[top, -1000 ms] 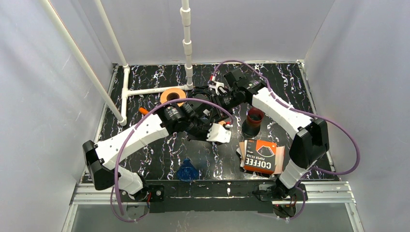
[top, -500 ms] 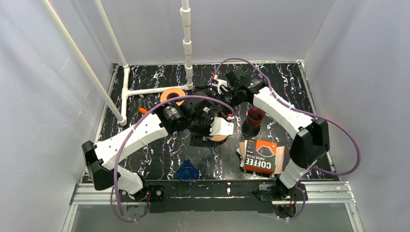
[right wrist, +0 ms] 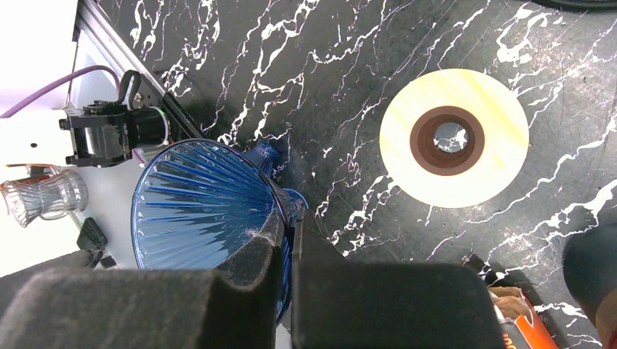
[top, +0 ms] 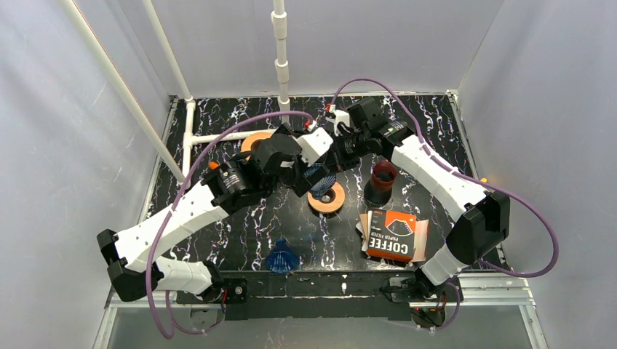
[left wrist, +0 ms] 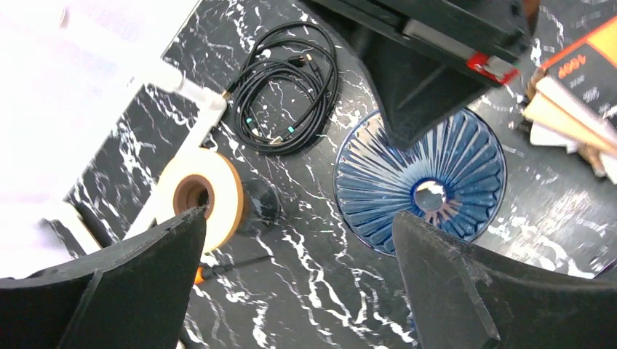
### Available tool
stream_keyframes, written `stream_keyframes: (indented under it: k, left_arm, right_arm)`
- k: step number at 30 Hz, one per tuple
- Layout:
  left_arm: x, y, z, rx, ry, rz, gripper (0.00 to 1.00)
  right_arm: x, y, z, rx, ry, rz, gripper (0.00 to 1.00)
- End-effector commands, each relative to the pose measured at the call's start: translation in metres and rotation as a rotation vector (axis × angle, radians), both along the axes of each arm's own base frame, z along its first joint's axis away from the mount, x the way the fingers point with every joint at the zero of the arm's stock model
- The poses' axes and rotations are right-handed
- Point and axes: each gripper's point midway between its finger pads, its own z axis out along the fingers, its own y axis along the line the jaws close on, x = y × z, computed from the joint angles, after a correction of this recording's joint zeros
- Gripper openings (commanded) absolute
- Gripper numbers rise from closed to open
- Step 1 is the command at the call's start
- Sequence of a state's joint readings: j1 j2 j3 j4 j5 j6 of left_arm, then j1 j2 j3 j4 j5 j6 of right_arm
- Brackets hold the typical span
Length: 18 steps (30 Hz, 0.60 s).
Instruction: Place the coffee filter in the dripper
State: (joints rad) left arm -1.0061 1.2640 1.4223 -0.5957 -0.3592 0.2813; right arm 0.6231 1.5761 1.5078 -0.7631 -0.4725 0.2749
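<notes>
Pinching the rim of the dripper between closed fingers, the right gripper holds it off the table near the middle, over the edge of the tape roll in the top view. The dripper is a translucent blue cone, ribbed inside, with a round hole at its centre. The left gripper is spread wide and empty, facing the cone's mouth. Brown paper filters lie under their pack to the right.
</notes>
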Motion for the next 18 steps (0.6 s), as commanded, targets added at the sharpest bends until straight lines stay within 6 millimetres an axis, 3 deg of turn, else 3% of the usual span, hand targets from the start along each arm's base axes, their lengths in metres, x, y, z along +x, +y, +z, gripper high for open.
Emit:
stream_keyframes:
  k: [1,6,9,18]
  left_arm:
    - [0.004,0.021,0.005,-0.191,0.057,0.289,0.98]
    - [-0.002,0.026,-0.011,-0.366,0.216,0.486,0.98]
    - [-0.008,0.019,-0.021,-0.464,0.369,0.518,0.98]
    - [-0.016,0.007,-0.064,-0.576,0.831,0.662,0.98]
  right_arm:
    - [0.000,0.000,0.014,0.026,-0.077,0.016,0.01]
    - [0.000,-0.001,0.018,0.031,-0.108,0.033,0.01]
    - [-0.001,0.001,0.019,0.043,-0.110,0.053,0.01]
    - [-0.004,0.005,0.022,0.066,-0.107,0.076,0.01]
